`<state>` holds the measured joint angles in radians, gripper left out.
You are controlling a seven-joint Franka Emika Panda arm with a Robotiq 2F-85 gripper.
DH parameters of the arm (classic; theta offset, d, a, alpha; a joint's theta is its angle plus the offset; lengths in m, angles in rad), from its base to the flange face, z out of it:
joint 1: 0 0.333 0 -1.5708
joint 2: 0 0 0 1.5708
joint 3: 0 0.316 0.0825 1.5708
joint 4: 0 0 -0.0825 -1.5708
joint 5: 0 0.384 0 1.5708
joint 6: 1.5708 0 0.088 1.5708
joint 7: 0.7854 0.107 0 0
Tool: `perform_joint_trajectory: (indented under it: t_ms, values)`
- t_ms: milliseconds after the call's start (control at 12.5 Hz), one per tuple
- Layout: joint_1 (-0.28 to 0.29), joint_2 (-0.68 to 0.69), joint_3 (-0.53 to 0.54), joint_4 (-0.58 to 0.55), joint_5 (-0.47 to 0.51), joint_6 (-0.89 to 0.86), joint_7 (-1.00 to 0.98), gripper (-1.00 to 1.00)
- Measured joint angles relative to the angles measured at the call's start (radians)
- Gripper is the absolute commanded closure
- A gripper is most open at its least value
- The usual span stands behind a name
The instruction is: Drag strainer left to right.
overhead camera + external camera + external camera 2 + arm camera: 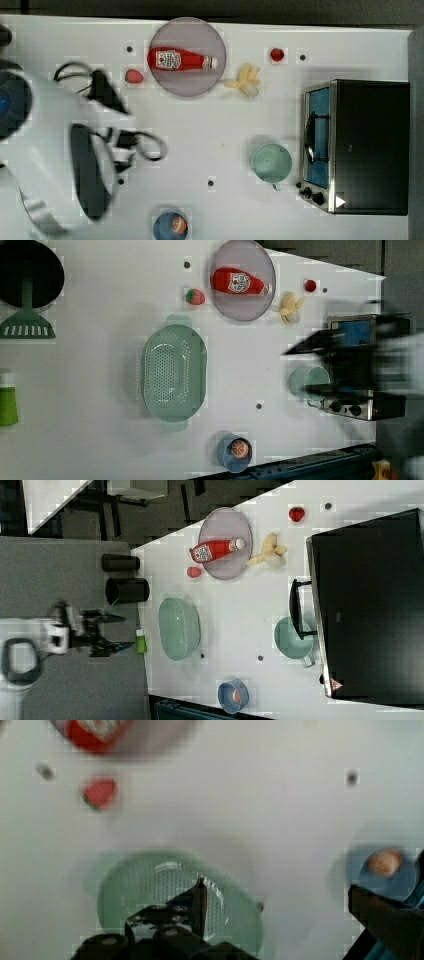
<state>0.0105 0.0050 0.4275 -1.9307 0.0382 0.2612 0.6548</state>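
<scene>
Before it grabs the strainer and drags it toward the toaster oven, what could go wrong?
1. The gripper is open and well above the strainer; catching just the thin rim could let it slip or tip.
2. The cup stands between the strainer and the toaster oven in the left view; a long drag may hit it.
3. The blue bowl and strawberry flank the path; a skewed drag could clip them.

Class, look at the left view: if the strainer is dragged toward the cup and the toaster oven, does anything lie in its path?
No. The table between the strainer and the cup is bare apart from one small dark dot.
</scene>
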Motion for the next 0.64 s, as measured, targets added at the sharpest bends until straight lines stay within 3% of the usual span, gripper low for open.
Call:
perform_joint_trajectory:
  t_ms: [320, 640]
  values:
    - [0.052, 0.195, 0.127, -0.104, 0.018, 0.14, 0.368, -1.0]
    - [0.063, 0.256, 0.158, -0.153, -0.035, 0.445, 0.486, -1.0]
